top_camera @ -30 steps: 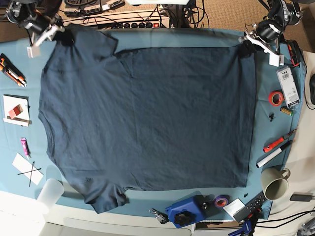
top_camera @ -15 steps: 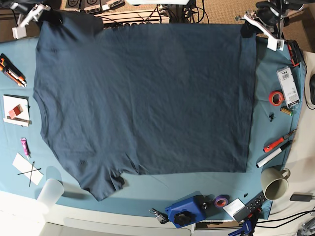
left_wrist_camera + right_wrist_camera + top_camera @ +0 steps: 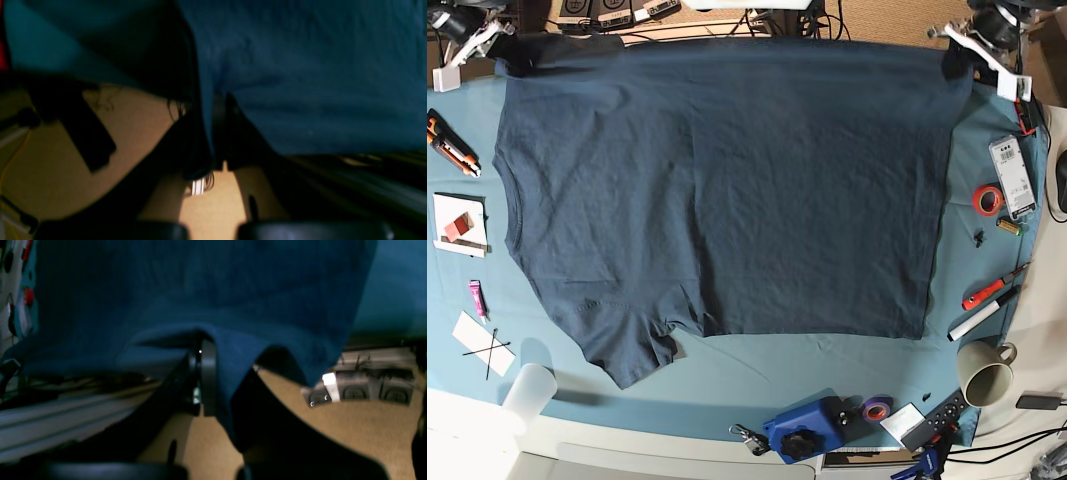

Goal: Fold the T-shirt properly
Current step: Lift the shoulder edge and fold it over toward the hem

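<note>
T-shirt [image 3: 727, 190] spread flat across most of the bench [image 3: 757, 385], far edge pulled taut at 12 o'clock, one sleeve bunched at 7 o'clock. Going left to right in the base view: right claw [image 3: 489, 38] at 10–11 o'clock, clenched on the shirt's corner; its wrist view shows cloth pinched between the fingers [image 3: 208, 373]. Left claw [image 3: 962, 52] at 1–2 o'clock, clenched on the opposite corner, fabric running down between its jaws in the wrist view. Shirt looks soft, light, limp cotton; likely drapes and wrinkles, not slippery, not fragile. Best hold judged to be corners or hem edge, pinching both layers. No readable writing; the white labelled device [image 3: 1011, 176] at 3 o'clock is too small to read.
</note>
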Available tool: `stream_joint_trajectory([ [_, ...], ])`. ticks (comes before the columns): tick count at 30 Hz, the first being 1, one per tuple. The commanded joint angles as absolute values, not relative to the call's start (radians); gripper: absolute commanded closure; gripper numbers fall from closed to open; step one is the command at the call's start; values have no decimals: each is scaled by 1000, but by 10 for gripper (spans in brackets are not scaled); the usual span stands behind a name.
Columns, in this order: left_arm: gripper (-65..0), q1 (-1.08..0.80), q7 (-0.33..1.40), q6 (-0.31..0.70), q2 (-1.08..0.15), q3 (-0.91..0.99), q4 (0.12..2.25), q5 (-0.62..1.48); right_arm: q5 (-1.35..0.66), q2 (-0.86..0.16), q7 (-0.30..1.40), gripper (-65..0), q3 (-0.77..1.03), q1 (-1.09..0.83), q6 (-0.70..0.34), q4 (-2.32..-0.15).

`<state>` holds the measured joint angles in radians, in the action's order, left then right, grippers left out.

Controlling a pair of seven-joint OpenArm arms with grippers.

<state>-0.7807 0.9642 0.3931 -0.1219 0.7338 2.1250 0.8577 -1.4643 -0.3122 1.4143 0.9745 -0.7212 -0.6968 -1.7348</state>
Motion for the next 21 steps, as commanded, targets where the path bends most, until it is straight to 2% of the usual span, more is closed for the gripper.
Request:
stream_joint_trajectory([
  [1,0,-771,942,393,-131,742,2141,871,-1465,-330,1396,0,987,-717,-698,-1747],
  [8,0,-691,889,390,-133,742,2140,838,-1390,-352,1366,0,940,-626,-698,-1747],
  [15,0,-632,885,390,-137,720,2106,825,-1193,-366,1262,0,841,-532,-698,-1746],
  [19,0,-588,843,387,-139,658,2069,762,-1133,-366,1245,0,791,-477,-698,-1746],
  [21,0,-556,818,354,-139,647,2066,713,-1086,-366,1213,0,774,-448,-698,-1745],
])
